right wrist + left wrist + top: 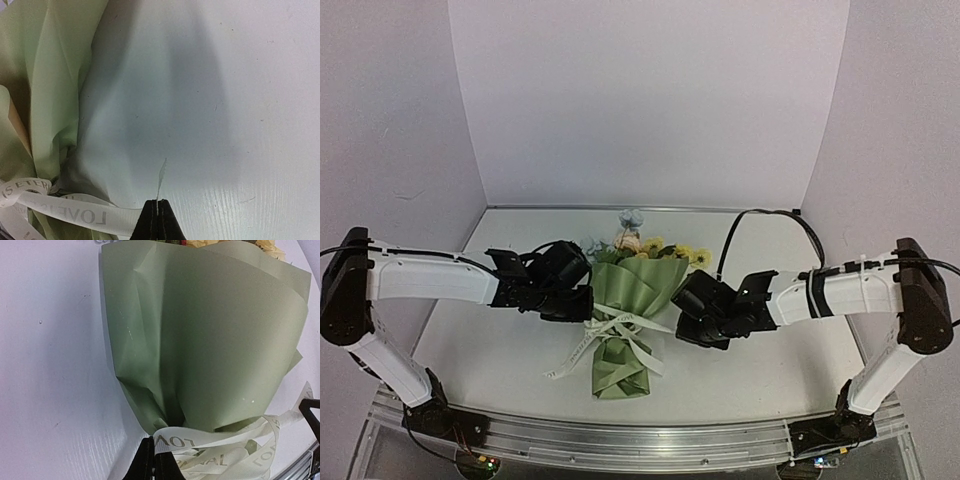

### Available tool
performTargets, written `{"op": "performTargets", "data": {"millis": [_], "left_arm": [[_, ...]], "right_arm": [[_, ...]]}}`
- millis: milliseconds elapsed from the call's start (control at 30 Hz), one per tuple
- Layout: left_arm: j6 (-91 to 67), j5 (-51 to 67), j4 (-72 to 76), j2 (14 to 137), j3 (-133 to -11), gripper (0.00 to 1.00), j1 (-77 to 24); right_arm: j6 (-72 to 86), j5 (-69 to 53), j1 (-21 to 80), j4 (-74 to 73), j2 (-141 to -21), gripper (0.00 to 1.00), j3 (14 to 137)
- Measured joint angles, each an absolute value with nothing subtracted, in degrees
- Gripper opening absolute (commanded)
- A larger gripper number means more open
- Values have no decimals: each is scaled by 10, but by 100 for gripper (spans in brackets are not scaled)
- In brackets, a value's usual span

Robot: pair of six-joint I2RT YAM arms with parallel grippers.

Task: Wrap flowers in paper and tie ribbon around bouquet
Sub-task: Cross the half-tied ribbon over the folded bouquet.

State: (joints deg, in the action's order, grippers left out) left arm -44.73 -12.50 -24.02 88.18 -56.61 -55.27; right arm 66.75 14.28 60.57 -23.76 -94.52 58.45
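The bouquet (625, 300) lies mid-table, an olive-green paper (210, 340) cone with its wide rim away from the arms. Blue, yellow and pink flowers (640, 243) show above the rim. A cream ribbon (610, 335) with printed letters circles the narrow waist, and loose ends trail to the near left. My left gripper (154, 452) is shut on a strand of the ribbon (210, 442) at the waist's left side. My right gripper (158, 210) is shut on another strand of the ribbon (85, 212), whose thin end pokes up past the tips. The paper (50, 75) lies to its left.
The white table (500, 350) is boxed in by pale walls at the back and both sides. An aluminium rail (640, 440) runs along the near edge between the arm bases. A black cable (760, 215) loops at the back right.
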Motion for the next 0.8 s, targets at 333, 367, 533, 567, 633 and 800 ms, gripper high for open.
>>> {"op": "performTargets", "data": {"millis": [333,367,533,567,633,800], "left_arm": [[-468,-121,-165,890,-511,14,-549],[-469,-119,-157,890,-509,14,-549],[-469,-104,-126,890,-504,15,-549],[-469,-100,-122,890,-503,16,-549],[-469,-92,-115,891,-501,16,-549],[-470,-79,-114,892,-491,21,-549]], "right_arm": [[631,165,617,-283,-945,0,664],[628,166,617,-283,-945,0,674],[618,167,617,-284,-946,0,696],[617,167,617,-284,-947,0,696],[615,167,617,-286,-948,0,696],[615,167,617,-290,-948,0,696]]}}
